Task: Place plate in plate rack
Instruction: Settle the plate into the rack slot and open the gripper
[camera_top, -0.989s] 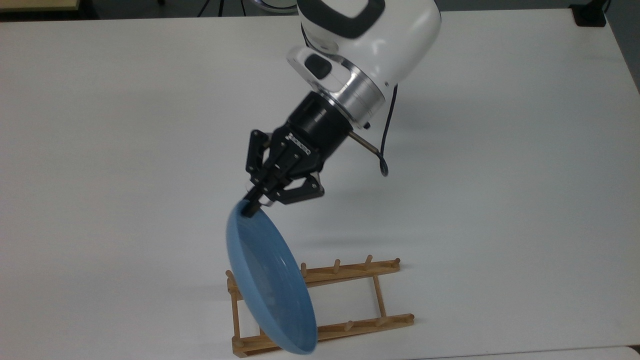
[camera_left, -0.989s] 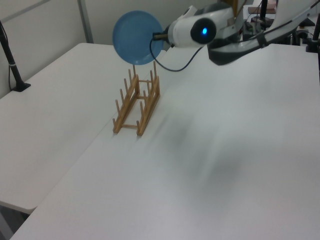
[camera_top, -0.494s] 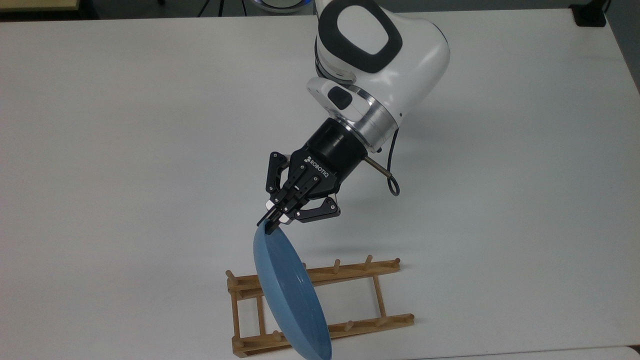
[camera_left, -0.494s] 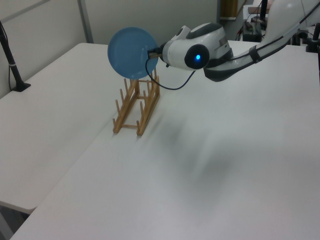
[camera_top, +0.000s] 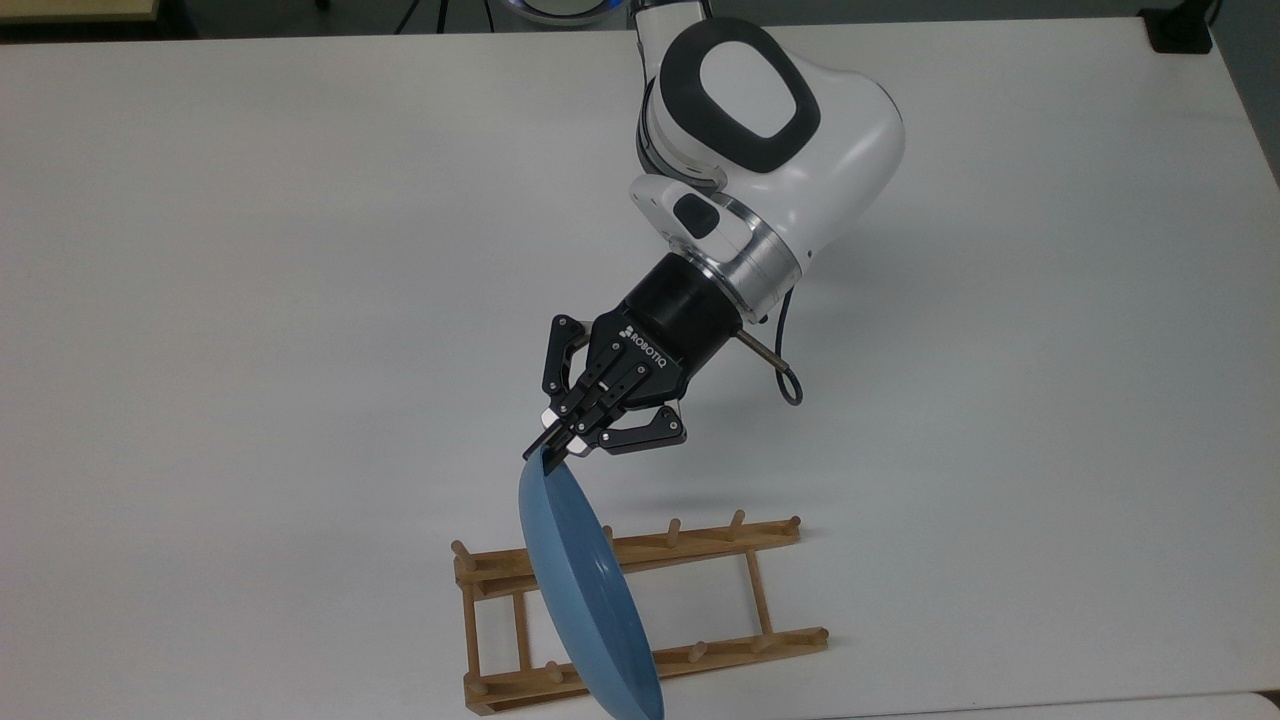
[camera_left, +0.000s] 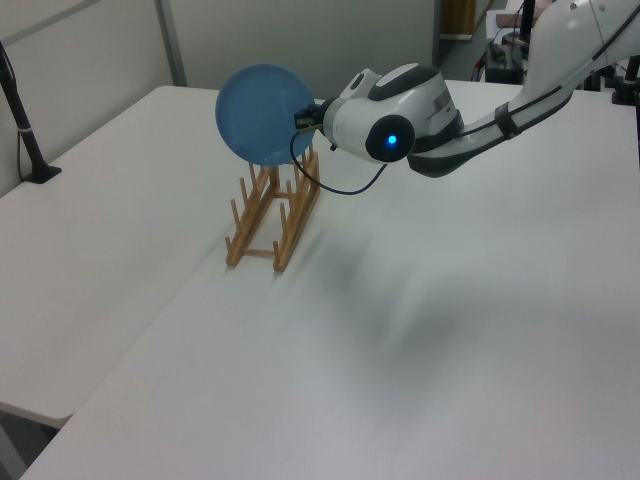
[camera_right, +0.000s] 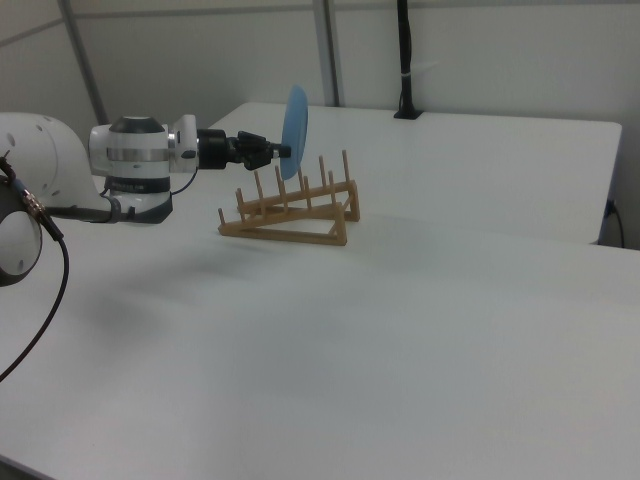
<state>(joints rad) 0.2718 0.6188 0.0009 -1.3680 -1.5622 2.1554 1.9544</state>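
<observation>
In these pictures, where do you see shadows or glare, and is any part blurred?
Top view: the arm casts a soft grey shadow on the white table beyond the plate rack; the blue plate has a faint sheen. Left view: a diffuse shadow on the table right of the rack, and the arm's blue light glows. Right view: even light, slight softness overall.

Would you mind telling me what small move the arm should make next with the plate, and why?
Probably a short, straight descent. The gripper holds the plate by its rim, on edge above the plate rack, whose pegs stand just under the plate's lower edge; the right view shows it not yet seated between them.
</observation>
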